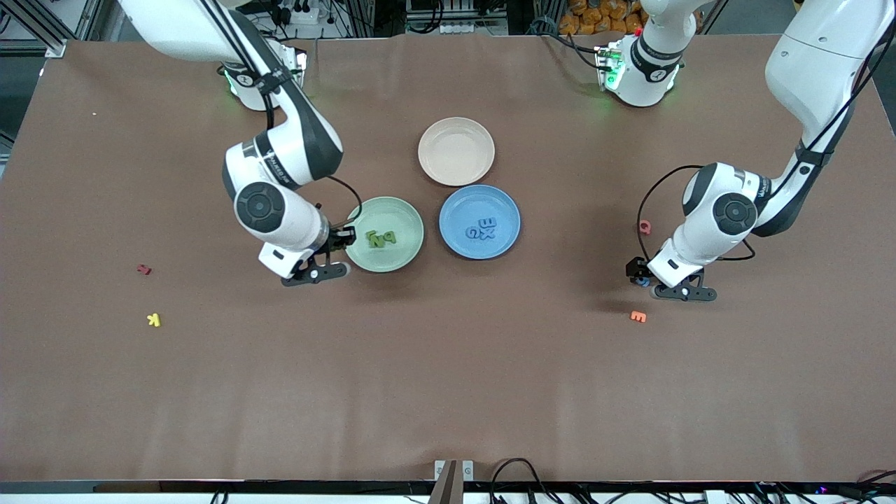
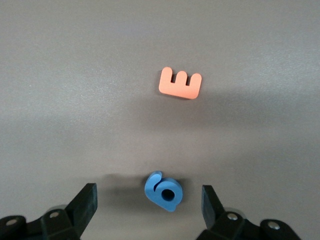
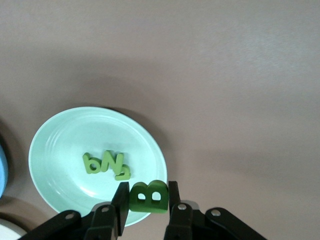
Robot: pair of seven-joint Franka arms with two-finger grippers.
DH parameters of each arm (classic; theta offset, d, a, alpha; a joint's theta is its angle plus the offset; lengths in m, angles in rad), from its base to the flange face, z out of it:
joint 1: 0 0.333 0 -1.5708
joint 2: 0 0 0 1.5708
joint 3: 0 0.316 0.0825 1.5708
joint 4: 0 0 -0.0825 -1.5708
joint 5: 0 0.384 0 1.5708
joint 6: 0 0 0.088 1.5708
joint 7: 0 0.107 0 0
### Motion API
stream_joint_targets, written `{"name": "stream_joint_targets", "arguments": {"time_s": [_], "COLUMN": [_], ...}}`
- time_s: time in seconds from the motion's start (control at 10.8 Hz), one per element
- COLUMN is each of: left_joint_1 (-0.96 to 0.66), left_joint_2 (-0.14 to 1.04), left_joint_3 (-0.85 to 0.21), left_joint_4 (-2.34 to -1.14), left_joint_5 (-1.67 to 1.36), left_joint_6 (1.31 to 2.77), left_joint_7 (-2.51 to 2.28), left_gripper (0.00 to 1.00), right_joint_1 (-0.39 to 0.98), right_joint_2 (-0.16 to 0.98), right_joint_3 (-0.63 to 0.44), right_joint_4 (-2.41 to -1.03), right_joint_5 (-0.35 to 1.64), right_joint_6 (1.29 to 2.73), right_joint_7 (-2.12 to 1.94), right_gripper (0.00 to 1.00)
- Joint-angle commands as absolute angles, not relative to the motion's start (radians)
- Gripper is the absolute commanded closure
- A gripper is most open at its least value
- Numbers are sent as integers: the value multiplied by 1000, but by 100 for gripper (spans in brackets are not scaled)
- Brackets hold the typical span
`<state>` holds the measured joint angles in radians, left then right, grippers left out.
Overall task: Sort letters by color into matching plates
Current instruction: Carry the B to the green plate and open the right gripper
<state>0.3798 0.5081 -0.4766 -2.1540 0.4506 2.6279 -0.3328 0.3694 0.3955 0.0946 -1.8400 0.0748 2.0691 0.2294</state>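
My right gripper (image 3: pixel 146 196) is shut on a green letter B (image 3: pixel 148 196), held over the rim of the pale green plate (image 1: pixel 400 212) at the edge toward the right arm's end. Three green letters (image 1: pixel 380 239) lie in that plate. The blue plate (image 1: pixel 458 206) beside it holds blue letters (image 1: pixel 481 229). My left gripper (image 2: pixel 148 196) is down at the table toward the left arm's end, open. A blue letter (image 2: pixel 164 191) lies flat between its fingers, which do not touch it.
A beige-pink plate (image 1: pixel 456 151) sits farther from the camera than the other two. An orange E (image 1: pixel 638 316) and a pinkish-red letter (image 1: pixel 645 226) lie near the left gripper. A red letter (image 1: pixel 144 269) and a yellow K (image 1: pixel 154 320) lie toward the right arm's end.
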Motion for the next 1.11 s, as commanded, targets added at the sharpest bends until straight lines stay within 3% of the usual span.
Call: {"name": "stream_joint_targets", "arguments": {"time_s": [0.0, 0.65, 0.74, 0.83, 1.02], "left_joint_1": [390, 387, 387, 387, 387], "left_joint_2": [518, 522, 523, 523, 529], "left_joint_3": [-486, -486, -486, -486, -486], "left_joint_4": [-2164, -2163, -2161, -2161, -2161], "left_joint_5": [479, 483, 483, 483, 483], "left_joint_6": [2646, 2648, 2648, 2648, 2648], "left_joint_7": [-325, -325, -325, -325, -325], "left_gripper": [7, 22, 25, 27, 29], "right_joint_1": [426, 492, 494, 495, 497], "right_joint_2": [387, 420, 420, 420, 419], "right_joint_3": [81, 80, 80, 80, 80], "right_joint_4": [-1856, -1848, -1848, -1847, -1847], "right_joint_5": [87, 75, 75, 75, 75], "right_joint_6": [2071, 2075, 2075, 2072, 2072], "right_joint_7": [229, 229, 229, 232, 233], "right_gripper": [67, 65, 56, 1, 0]}}
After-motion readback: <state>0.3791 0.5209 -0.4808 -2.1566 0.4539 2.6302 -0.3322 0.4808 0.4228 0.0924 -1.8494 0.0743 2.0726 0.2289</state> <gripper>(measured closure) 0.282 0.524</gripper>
